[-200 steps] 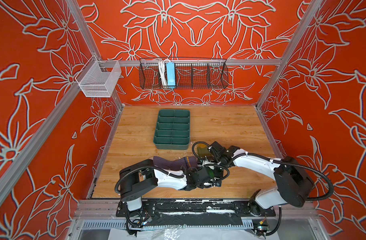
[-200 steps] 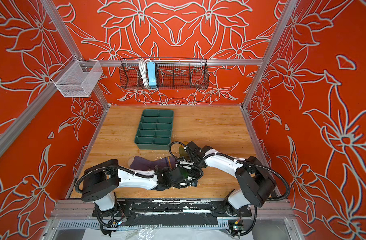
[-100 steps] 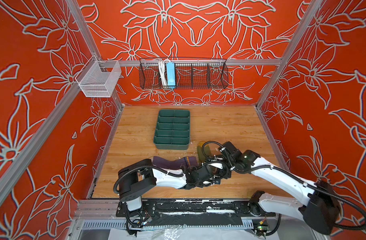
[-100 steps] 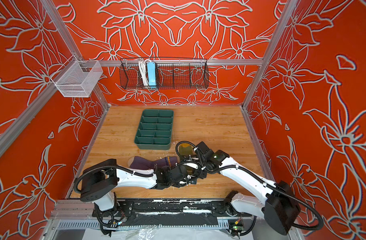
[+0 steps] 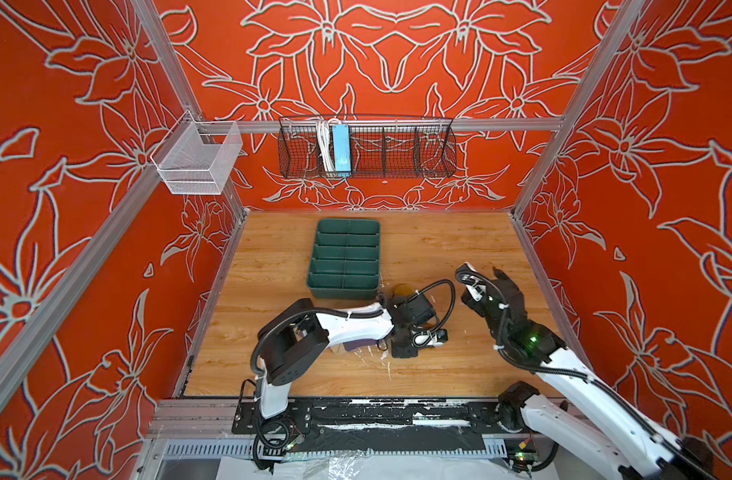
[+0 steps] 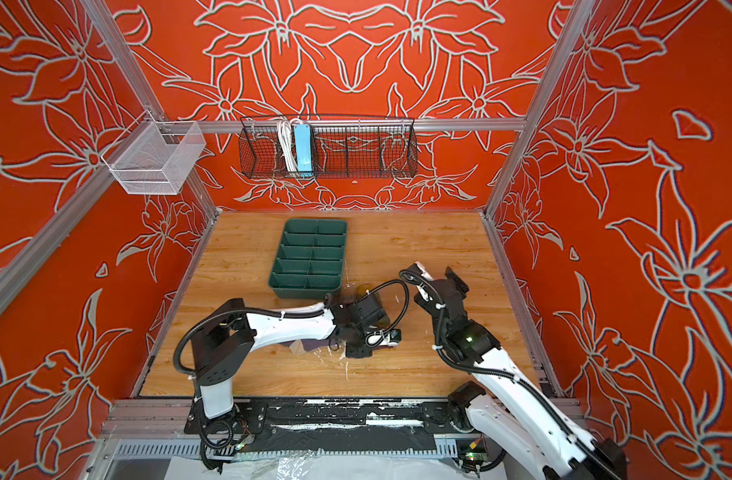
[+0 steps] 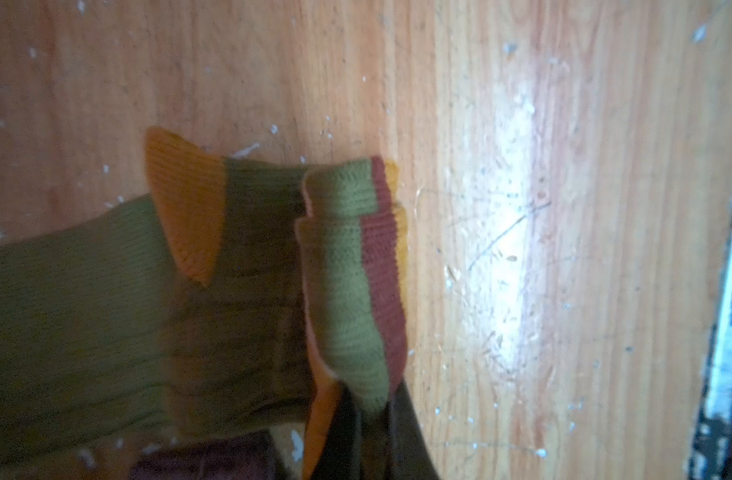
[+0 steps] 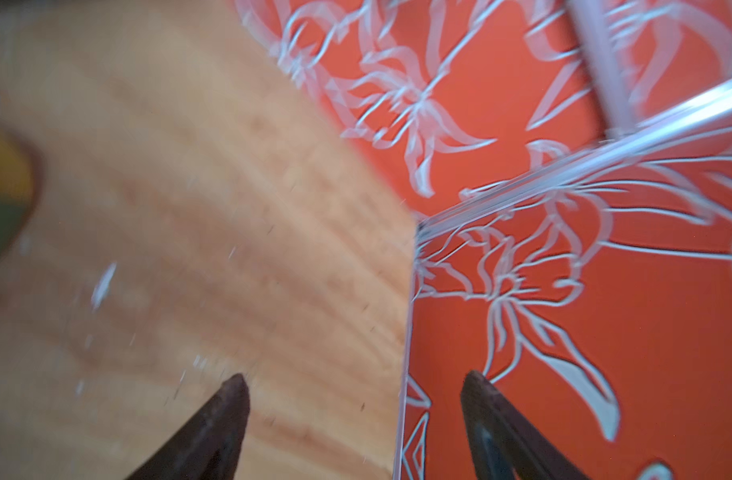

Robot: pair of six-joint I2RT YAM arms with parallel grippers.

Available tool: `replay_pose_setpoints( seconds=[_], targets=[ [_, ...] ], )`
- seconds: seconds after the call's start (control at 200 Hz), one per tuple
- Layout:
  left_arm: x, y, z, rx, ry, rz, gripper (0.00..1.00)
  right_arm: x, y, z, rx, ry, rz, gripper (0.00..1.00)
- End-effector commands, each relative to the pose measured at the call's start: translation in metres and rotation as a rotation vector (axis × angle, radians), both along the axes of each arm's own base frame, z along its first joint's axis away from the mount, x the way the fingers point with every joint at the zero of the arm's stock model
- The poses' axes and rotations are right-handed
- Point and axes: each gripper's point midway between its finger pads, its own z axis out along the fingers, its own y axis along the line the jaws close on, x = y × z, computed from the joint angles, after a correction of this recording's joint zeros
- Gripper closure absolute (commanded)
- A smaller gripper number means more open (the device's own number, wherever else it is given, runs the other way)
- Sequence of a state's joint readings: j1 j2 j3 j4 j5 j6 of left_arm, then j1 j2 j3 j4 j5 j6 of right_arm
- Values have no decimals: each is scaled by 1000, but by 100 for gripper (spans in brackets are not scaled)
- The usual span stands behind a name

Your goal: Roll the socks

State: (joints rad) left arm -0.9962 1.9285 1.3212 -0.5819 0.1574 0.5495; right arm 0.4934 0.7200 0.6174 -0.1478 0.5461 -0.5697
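In the left wrist view the olive green sock [image 7: 86, 311] lies flat on the wooden floor, its mustard heel [image 7: 185, 208] sticking up. My left gripper [image 7: 374, 419] is shut on its folded cuff [image 7: 351, 270], striped maroon and mustard. A bit of the purple sock [image 7: 206, 461] shows beside it. In both top views the left arm covers most of the socks; only purple fabric [image 5: 358, 344] [image 6: 310, 345] and the olive sock's toe [image 5: 401, 287] peek out. My right gripper [image 5: 482, 272] [image 8: 356, 382] hangs open and empty above the floor, off to the right of the socks.
The dark green divided tray [image 5: 343, 286] [image 6: 304, 289] stands just behind the socks. A black wire basket [image 5: 366, 149] holding a blue power strip and a white mesh basket [image 5: 196, 160] hang on the walls. The right wall [image 8: 563, 332] is clear of my right gripper.
My right gripper has opened, let go of the socks and drawn away to the right and upward. My left gripper stays shut on the olive sock's cuff.
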Motion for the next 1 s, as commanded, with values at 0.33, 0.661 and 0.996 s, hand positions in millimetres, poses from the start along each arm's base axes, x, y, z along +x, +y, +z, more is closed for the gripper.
replay_pose_setpoints(
  seconds=[0.33,0.661,0.996],
  targets=[
    [-18,19,-35,82,525,212,100,-120,87,-42,71,268,785,29],
    [-14,22,-42,93,553,229,100,-138,117,-139,-367,500,973,28],
    [-16,22,-49,103,571,230,100,-112,148,-178,-494,507,1013,28]
  ],
)
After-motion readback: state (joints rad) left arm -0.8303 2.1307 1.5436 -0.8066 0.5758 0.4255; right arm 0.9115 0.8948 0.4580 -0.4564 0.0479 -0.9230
